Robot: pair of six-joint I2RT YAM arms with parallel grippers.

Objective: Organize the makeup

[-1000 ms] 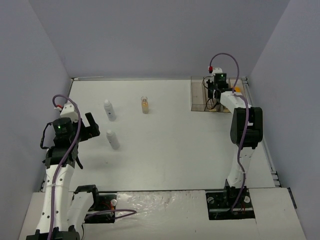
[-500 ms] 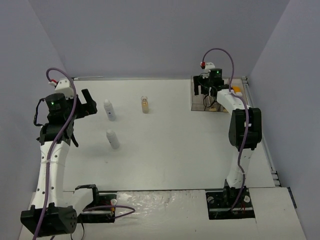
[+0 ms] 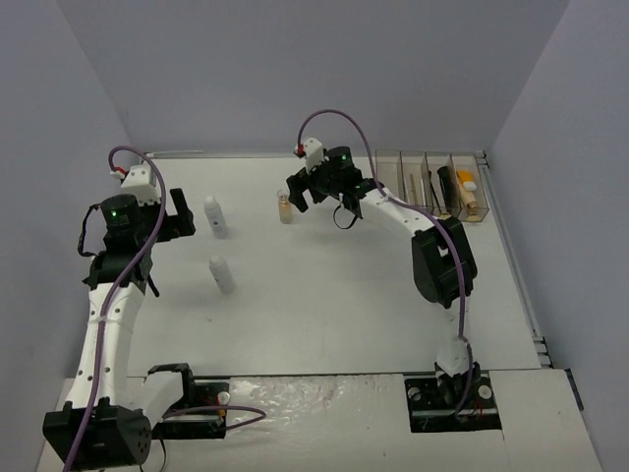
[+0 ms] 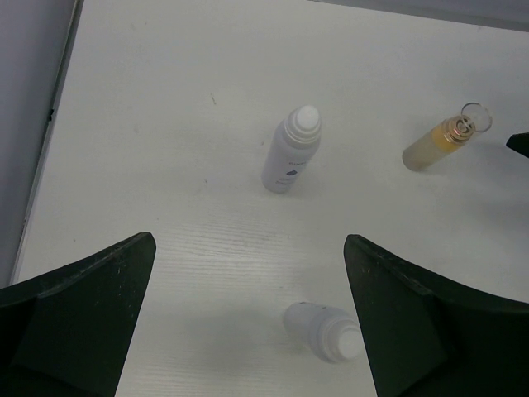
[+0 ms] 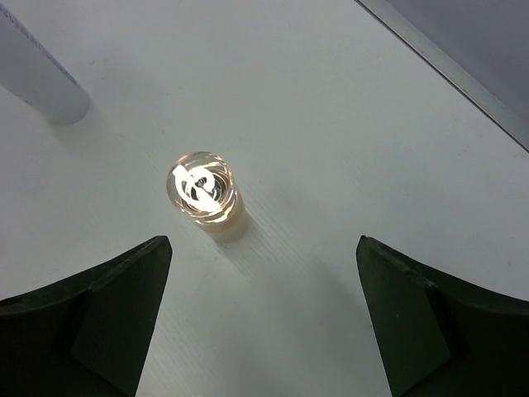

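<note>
Glass bottle (image 5: 204,192) beneath spread right jaws

The right gripper (image 5: 263,244) hangs wide-jawed over an upright glass bottle (image 5: 204,192), a white bottle (image 5: 37,78) nearby.

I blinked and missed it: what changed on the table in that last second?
The right gripper left the clear box, swung left and now hovers open above the glass bottle. The left gripper shifted farther back. All three bottles stayed put.
</note>
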